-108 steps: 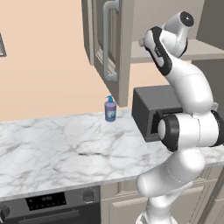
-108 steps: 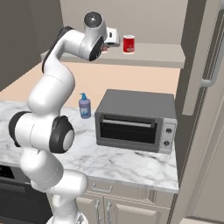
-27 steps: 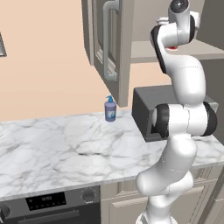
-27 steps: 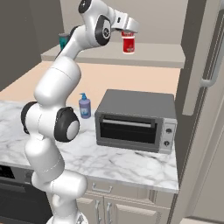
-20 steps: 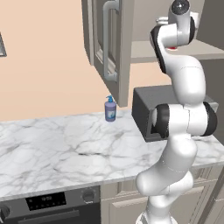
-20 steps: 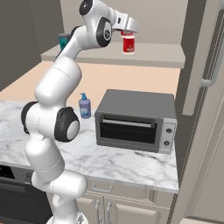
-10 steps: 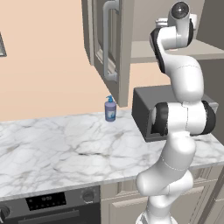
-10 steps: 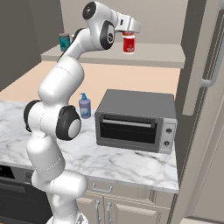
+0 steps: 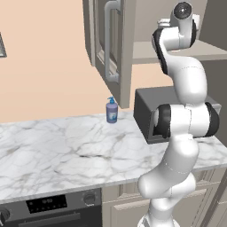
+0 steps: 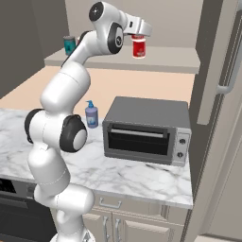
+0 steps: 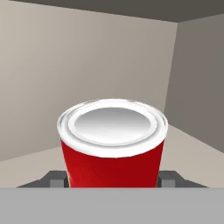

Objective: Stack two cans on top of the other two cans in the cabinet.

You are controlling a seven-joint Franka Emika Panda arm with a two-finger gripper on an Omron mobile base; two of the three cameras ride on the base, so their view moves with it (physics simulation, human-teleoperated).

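While raised at the cabinet [image 10: 142, 56] shelf, the end effector [image 10: 138, 34] is seen clamped on a red can [image 10: 138, 47], fingers [image 11: 56, 178] flanking its sides. The can is held upright, probably so it sits flat when stacked. A teal can [image 10: 69, 45] stands well apart, leftward on the shelf.

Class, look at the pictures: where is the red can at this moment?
In the right base view the red can is at the gripper, above the cabinet shelf, up over the toaster oven.
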